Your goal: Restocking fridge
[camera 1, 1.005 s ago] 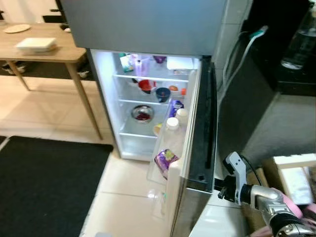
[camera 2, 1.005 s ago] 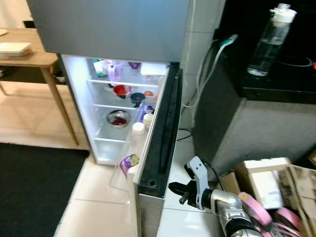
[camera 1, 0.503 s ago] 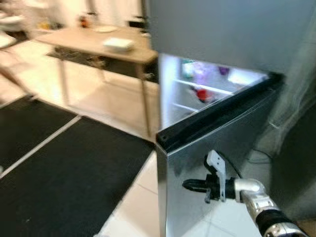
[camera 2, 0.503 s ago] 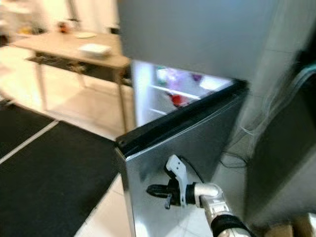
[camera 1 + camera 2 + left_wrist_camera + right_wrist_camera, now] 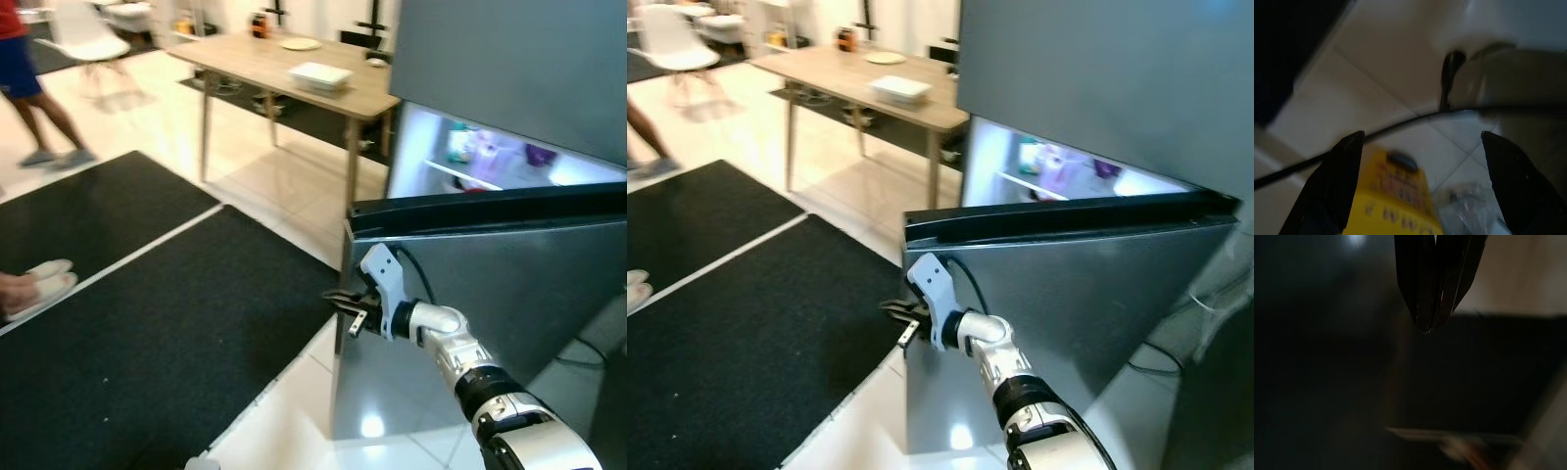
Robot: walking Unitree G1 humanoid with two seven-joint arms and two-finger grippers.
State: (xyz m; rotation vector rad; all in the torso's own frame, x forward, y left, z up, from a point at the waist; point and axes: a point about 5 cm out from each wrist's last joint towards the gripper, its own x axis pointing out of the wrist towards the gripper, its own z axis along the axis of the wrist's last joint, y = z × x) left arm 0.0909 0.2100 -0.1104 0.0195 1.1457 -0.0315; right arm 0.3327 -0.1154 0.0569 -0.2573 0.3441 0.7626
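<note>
Floor tiles, pale and glossy, run through the room, and two black mats lie on them with a strip of bare tile between. Above and to the right stands the grey fridge, the task's own thing; its lower door is swung partly across the lit compartment, so only a wedge of white shelves with a few containers can be seen over the door's dark top edge. Left of the fridge a wooden table on slanted legs carries a white dish and a small plate; a white chair stands farther off in the corner. At the left edge a person's legs show near the chair, and feet in pale slippers rest on the far mat beside the tile strip. The right gripper reaches out at the free edge of the fridge door, its black fingers pressed together with nothing between them. The left gripper hangs low over the tiles with its fingers wide apart; between them lie a yellow packet and a thin black cable.
</note>
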